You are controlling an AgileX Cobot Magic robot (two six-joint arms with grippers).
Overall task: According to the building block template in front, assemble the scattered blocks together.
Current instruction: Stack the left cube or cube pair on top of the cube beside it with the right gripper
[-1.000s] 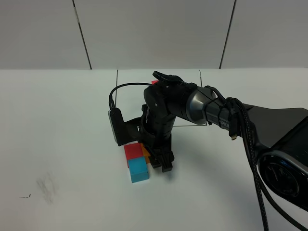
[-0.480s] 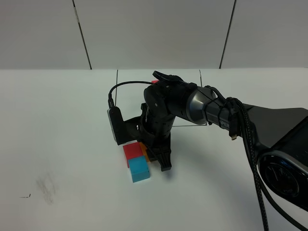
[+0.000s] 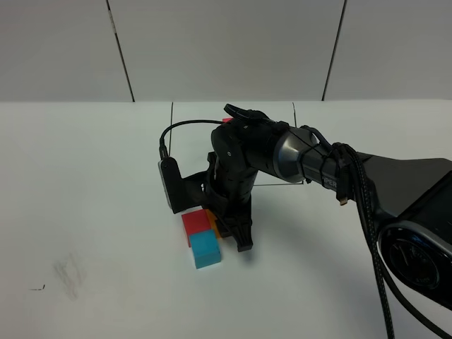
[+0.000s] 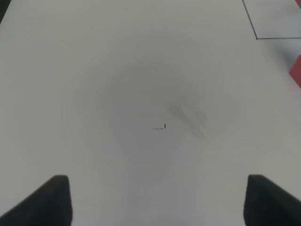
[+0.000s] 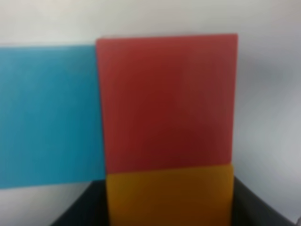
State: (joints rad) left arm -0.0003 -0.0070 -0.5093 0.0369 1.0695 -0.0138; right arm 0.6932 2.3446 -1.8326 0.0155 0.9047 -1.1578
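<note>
Pretty clearly a robotics lab or test bench, not a home or shop. A plain white table [image 3: 85,176] is seen, with a thin black rectangle outline [image 3: 171,141] drawn on it like a marked work zone. Behind the table, bare grey-white wall panels [image 3: 226,49] split by dark seams are visible. On the table, a big black robot arm [image 3: 296,159] with cabling [image 3: 367,233] strapped along it is set over plain coloured cubes [image 3: 201,236] just below that outline.
</note>
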